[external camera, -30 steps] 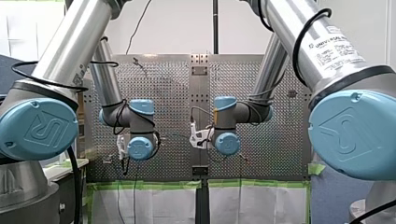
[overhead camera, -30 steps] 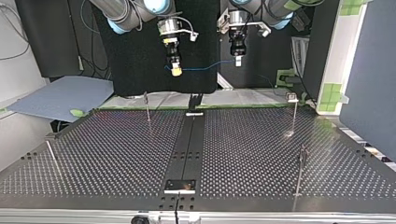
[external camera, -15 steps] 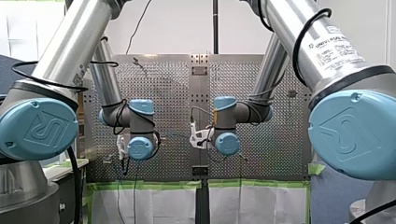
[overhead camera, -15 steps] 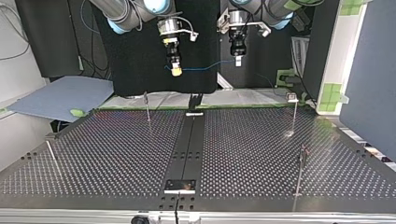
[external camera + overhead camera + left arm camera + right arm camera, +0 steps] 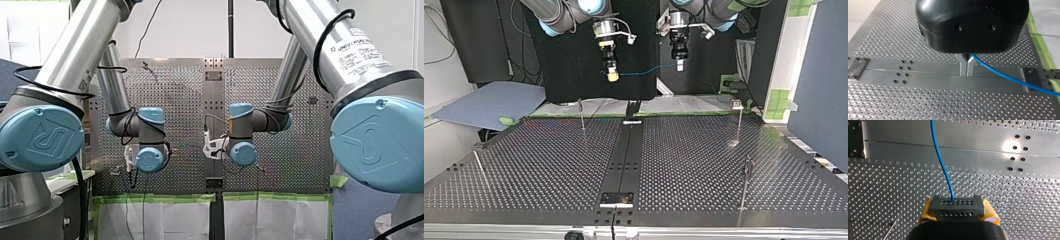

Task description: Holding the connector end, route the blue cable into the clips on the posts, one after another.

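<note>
Nothing has visibly moved over the last second: both arms hang as before beyond the table's (image 5: 549,165) far edge. Nearest in the top view stand one post (image 5: 478,167) at its left and one post (image 5: 745,182) at its right, with two more posts (image 5: 582,114) further back, none carrying cable. Beyond them the blue cable (image 5: 644,73) sags between the grippers. The right gripper's (image 5: 612,76) yellow-padded fingers clamp the connector (image 5: 957,208). The left gripper's (image 5: 966,66) metal fingers pinch narrowly on the cable. Routing looks unstarted, so next both arms likely must descend toward a first clip.
</note>
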You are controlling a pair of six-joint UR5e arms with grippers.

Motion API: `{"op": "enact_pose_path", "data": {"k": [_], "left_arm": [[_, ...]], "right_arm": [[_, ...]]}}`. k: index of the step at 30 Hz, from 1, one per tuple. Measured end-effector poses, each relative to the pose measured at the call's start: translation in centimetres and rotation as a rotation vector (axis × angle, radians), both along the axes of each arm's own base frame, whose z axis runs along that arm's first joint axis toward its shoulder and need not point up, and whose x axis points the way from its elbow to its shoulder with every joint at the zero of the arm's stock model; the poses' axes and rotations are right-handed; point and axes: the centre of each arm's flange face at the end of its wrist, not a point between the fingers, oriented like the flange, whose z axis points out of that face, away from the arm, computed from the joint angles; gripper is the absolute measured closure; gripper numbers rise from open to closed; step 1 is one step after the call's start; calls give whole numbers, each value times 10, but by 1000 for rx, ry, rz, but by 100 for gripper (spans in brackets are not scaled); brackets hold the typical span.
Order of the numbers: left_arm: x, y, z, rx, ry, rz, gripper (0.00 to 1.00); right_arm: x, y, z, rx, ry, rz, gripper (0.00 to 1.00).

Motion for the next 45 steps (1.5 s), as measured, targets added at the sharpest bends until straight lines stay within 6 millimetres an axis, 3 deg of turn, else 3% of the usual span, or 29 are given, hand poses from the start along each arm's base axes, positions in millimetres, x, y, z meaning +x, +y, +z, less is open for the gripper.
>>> {"op": "enact_pose_path", "data": {"k": [13,20,30,45], "left_arm": [[-8,6,-35,51,79,7,100],[-9,6,-37,54,83,7,100],[-9,6,-37,54,84,7,100],[-9,6,-37,54,84,7,100]], "right_arm": [[0,0,0,0,0,-1,100],[0,0,0,0,1,-2,100],[-25,-2,-29,58,132,-81,100],[-29,2,-34,90,173,-86,100]]}}
